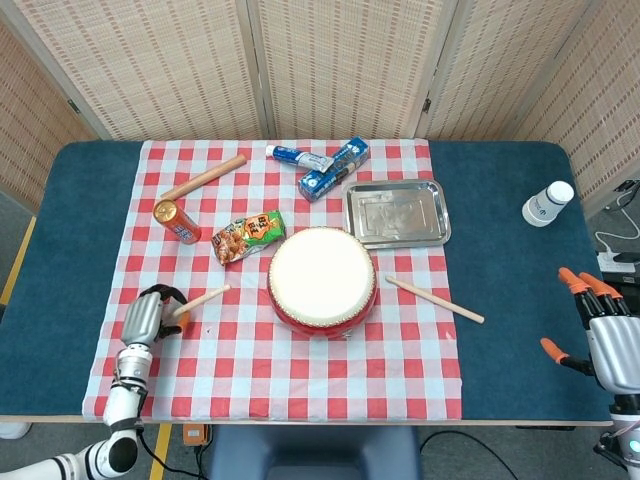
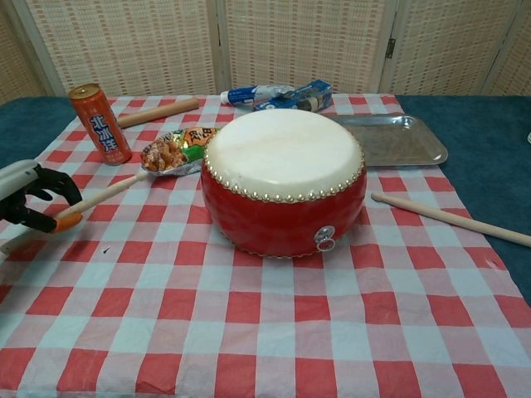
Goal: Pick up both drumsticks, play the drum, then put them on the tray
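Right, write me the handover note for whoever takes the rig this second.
Left hand: fingers closed around the left drumstick, its tip above the cloth.
Right hand: open, holding nothing, at the table's right edge.
Right drumstick: flat on the cloth, right of the drum.
Tray: holds nothing, behind the drum.
Done: left stick gripped.
Left: grab the right stick, play, put both on the tray.

woven screen panels (image 1: 340,60), blue table (image 1: 500,260)
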You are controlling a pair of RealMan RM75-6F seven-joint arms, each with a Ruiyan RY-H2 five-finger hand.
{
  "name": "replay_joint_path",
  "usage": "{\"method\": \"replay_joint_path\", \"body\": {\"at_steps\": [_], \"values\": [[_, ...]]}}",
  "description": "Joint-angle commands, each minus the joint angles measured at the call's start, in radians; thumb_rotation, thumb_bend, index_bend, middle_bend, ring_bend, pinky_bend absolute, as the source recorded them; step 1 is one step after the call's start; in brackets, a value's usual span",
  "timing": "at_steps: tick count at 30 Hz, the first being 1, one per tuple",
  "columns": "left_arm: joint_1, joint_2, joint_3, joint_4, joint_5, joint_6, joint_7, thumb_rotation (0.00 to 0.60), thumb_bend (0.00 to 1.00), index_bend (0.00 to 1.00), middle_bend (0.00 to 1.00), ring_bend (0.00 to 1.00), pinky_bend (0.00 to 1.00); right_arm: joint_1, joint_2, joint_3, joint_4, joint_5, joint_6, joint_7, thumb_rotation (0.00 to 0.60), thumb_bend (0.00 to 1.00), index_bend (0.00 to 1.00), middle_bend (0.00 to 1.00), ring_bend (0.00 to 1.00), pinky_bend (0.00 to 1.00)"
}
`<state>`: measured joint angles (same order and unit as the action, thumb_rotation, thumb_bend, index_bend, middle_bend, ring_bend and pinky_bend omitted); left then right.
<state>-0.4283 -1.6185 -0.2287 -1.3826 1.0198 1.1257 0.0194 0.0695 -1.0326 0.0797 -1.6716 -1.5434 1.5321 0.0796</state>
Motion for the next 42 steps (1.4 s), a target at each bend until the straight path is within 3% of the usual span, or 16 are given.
{"method": "replay_joint_path", "body": {"at_steps": [1,5,12,22,28,36,38,42], "values": [[0.105,0.087,-0.032,-0.083,0.113,-0.004,-0.442,0.600,0.43,0.65,0.44,0.26,0.28,0.004,-0.001,0.001,-0.001,0.001,-0.005,-0.001,0.600,0.10,0.06,0.15,0.08,0.16],[0.131,0.117,-0.047,-0.094,0.138,-0.067,-0.704,0.600,0.43,0.61,0.47,0.30,0.34,0.013,0.000,0.003,-0.005,-0.005,-0.014,-0.007,0.600,0.10,0.06,0.15,0.07,0.16],[0.128,0.225,-0.076,-0.133,0.202,-0.332,-1.256,0.600,0.44,0.55,0.49,0.33,0.39,0.020,0.001,-0.001,-0.012,0.001,-0.033,-0.013,0.600,0.10,0.07,0.15,0.08,0.16],[0.089,0.211,-0.092,-0.044,0.337,-0.482,-1.825,0.600,0.49,0.47,0.53,0.40,0.43,0.022,0.005,-0.007,-0.013,-0.001,-0.041,-0.005,0.600,0.10,0.08,0.15,0.08,0.16],[0.065,0.195,-0.051,0.013,0.436,-0.464,-1.997,0.600,0.50,0.37,0.53,0.40,0.43,0.020,0.007,-0.009,-0.010,-0.004,-0.037,0.008,0.600,0.10,0.09,0.15,0.08,0.16],[0.038,0.184,0.009,0.056,0.486,-0.402,-2.115,0.600,0.49,0.39,0.53,0.40,0.42,0.017,0.003,-0.010,0.003,-0.010,-0.027,0.023,0.600,0.10,0.10,0.15,0.08,0.16],[0.037,0.179,0.013,0.058,0.477,-0.385,-2.107,0.600,0.46,0.39,0.54,0.42,0.44,0.017,0.003,-0.010,0.005,-0.011,-0.026,0.026,0.600,0.10,0.10,0.15,0.08,0.16],[0.029,0.171,0.026,0.058,0.464,-0.357,-2.082,0.600,0.28,0.43,0.58,0.47,0.50,0.018,0.001,-0.010,0.010,-0.016,-0.023,0.032,0.600,0.10,0.11,0.15,0.08,0.16]]}}
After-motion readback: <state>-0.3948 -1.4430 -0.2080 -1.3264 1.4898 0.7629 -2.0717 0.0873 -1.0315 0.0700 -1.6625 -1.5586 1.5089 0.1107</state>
